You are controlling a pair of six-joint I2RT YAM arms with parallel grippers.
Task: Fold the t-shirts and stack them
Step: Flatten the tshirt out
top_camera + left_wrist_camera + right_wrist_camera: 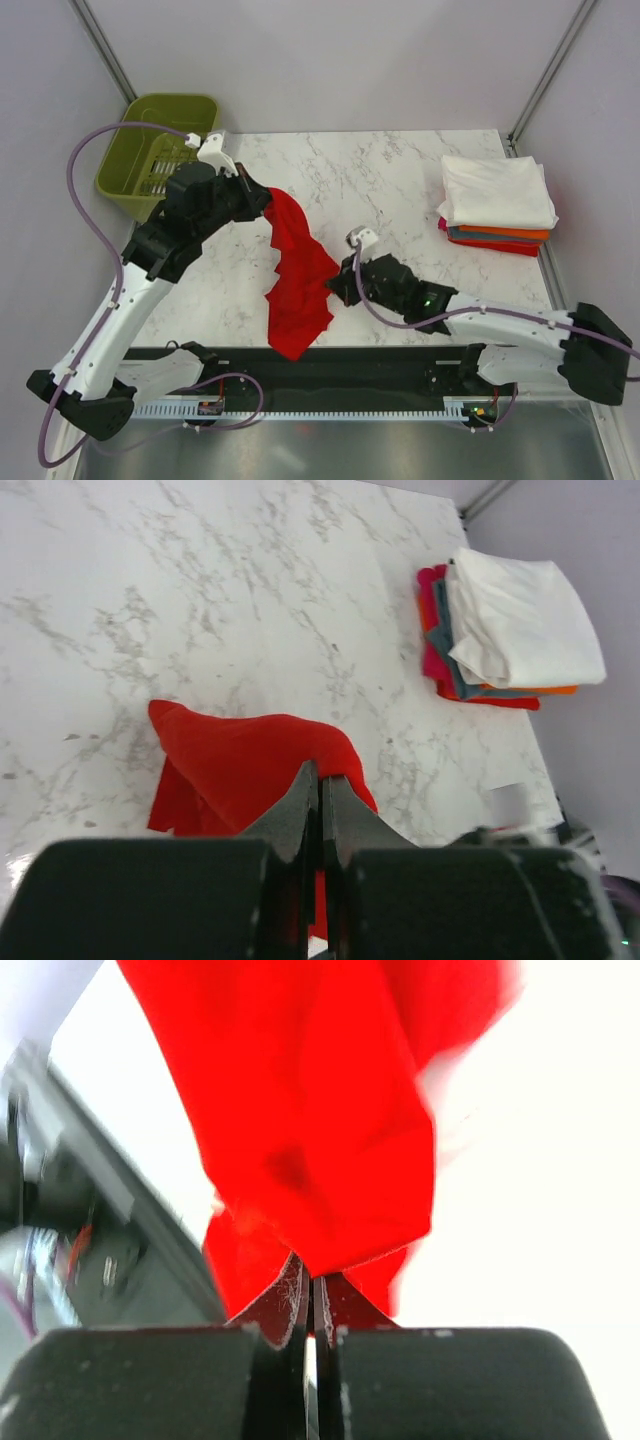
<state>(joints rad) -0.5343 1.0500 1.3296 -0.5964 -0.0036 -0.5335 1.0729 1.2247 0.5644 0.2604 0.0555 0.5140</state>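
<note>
A bright red t-shirt (pixel 298 270) hangs crumpled above the marble table (pixel 380 180), stretched between both grippers. My left gripper (pixel 268 198) is shut on its upper edge; the shirt drapes ahead of the shut jaws in the left wrist view (pixel 250 765). My right gripper (pixel 340 275) is shut on its right edge, with red cloth (pixel 310 1140) bunched at the jaws. The shirt's lower end reaches the table's front edge. A stack of folded t-shirts (pixel 497 205), white on top over orange, grey and red, lies at the right; it also shows in the left wrist view (pixel 505 630).
An olive-green plastic basket (pixel 160 150) stands off the table's back left corner. A black rail (pixel 350 365) runs along the near edge. Walls and frame posts close in the back and sides.
</note>
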